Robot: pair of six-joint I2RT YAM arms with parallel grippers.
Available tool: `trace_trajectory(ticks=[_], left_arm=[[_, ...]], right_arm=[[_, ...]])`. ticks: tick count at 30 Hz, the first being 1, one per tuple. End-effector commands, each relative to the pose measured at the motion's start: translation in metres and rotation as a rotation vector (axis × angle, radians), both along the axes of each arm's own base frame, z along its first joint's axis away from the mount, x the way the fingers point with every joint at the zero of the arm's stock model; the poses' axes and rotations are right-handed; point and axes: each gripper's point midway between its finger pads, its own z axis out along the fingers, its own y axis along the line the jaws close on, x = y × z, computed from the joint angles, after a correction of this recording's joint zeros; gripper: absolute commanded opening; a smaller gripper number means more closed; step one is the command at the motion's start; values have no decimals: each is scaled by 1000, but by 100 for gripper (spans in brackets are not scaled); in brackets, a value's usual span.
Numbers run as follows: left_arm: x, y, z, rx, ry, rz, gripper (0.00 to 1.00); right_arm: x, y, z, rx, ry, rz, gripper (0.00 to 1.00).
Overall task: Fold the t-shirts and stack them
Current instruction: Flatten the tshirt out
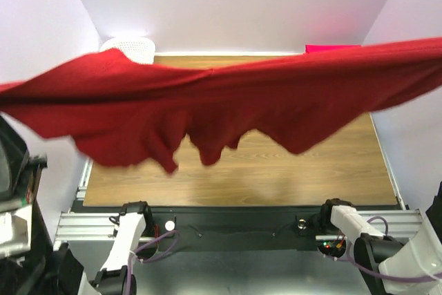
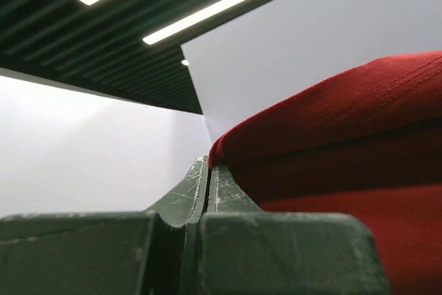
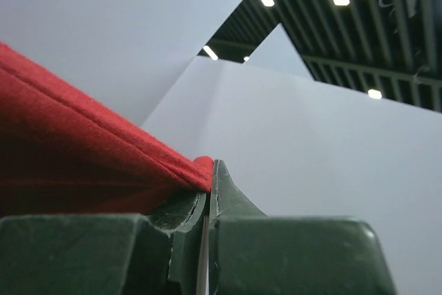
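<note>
The large dark red t-shirt (image 1: 228, 105) hangs stretched wide across the top view, high above the table, its lower edge sagging in folds. Both grippers are out of the top view, past its left and right edges. In the left wrist view my left gripper (image 2: 208, 170) is shut on a corner of the red shirt (image 2: 338, 143), pointing up at the ceiling. In the right wrist view my right gripper (image 3: 209, 174) is shut on another corner of the red shirt (image 3: 69, 150). A bright pink folded shirt (image 1: 331, 49) shows at the back right. The orange and green shirts are hidden.
A white lattice basket (image 1: 131, 48) stands at the back left corner. The wooden table (image 1: 276, 177) lies below the shirt, with white walls around it. The arm bases (image 1: 135, 215) sit on the black rail at the near edge.
</note>
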Motion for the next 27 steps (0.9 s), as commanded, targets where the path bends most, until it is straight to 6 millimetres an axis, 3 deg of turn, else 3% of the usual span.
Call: trace_trajectory(ticks=[1,3,6,7,8,9,10,11,12,13,14,15,17,18,20,21,22,23,24,25,26,27], left_arm=[[34,33,-22,-68,108,168,0],[43,39,-30,-85,140,193,0],[74,40,-54,-72,242,188,0],[96,37,-70,-48,304,166,0],[110,34,-83,-35,353,143,0],[135,33,-112,-28,439,128,0],[149,31,-130,-16,490,110,0],[163,23,-148,15,542,67,0],[189,21,-190,15,654,35,0],[201,11,-212,38,708,-24,0],[211,5,-233,47,757,-62,0],[232,1,-279,32,869,-111,0],[251,-11,-328,41,986,-202,0],[271,-11,-374,4,1087,-229,0],[292,-8,-414,-43,1167,-235,0],[304,-7,-434,-46,1199,-239,0],[323,-6,-465,-57,1283,-246,0],[334,-4,-480,-77,1316,-238,0],[347,-3,-492,-83,1341,-236,0],[369,-1,-516,-105,1417,-233,0],[381,-1,-525,-125,1447,-232,0],[400,0,-515,-126,1441,-234,0]], right_arm=[[32,-22,-12,-1,57,-115,0],[45,-21,-23,-4,94,-101,0],[91,-17,-67,-15,234,-44,1],[97,-9,-79,-38,264,0,1],[125,-8,-118,-44,372,27,1],[137,2,-137,-74,422,86,1],[141,7,-155,-88,464,116,1],[163,8,-201,-88,573,145,1],[171,11,-221,-98,618,171,1],[187,18,-265,-96,716,228,1],[195,19,-285,-102,760,248,1],[204,25,-307,-108,808,292,1],[219,28,-341,-103,879,331,0],[236,30,-377,-81,954,367,0],[253,34,-412,-65,1027,397,1],[265,44,-446,-69,1105,430,1],[272,48,-467,-74,1150,428,1],[282,63,-477,-101,1153,452,1],[295,68,-508,-96,1215,455,1],[308,65,-521,-92,1213,417,1],[316,79,-534,-110,1234,433,1],[326,82,-548,-104,1258,425,1]])
